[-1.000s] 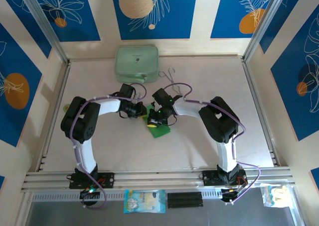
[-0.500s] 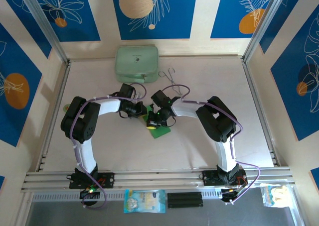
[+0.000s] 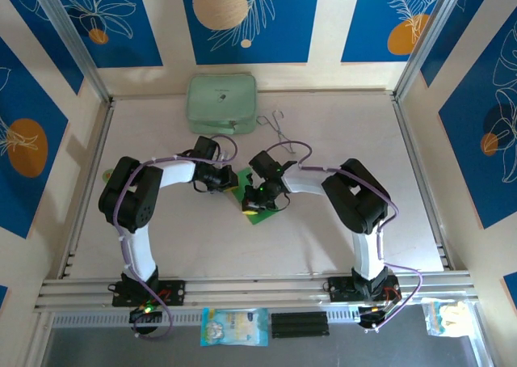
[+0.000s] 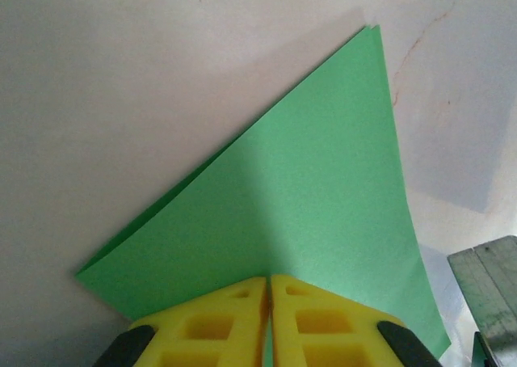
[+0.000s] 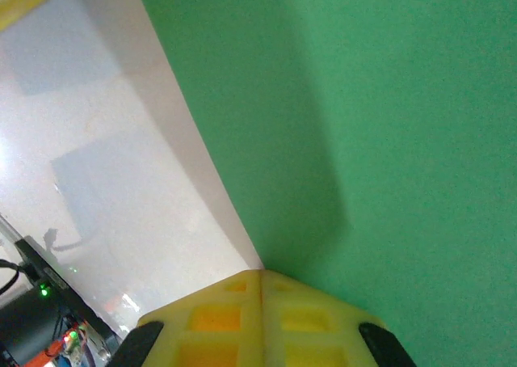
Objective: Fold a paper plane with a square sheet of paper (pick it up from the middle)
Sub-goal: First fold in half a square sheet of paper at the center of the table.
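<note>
Where left claw (image 4: 268,280) and right claw (image 5: 260,272) meet on the bench (image 3: 363,132), they hide most of the folded paper (image 3: 258,214), leaving green slivers. Left rests on it, slightly open; right is closed at an edge, grip unclear. Bare bench lies open around them.

The left arm (image 3: 129,197) and the right arm (image 3: 357,193) each rise from the base, bend sharply at a raised elbow and reach inward with the forearm, so that the two wrists come low and close together in the middle. The left tool (image 3: 231,183) (image 4: 269,280) points toward the right arm, and its yellow pads are slightly apart on the square sheet of paper (image 4: 323,205). The right tool (image 3: 252,202) (image 5: 260,272) points down and toward the left arm, its pads fully closed against each other, with the tip at the edge of the same sheet.
</note>
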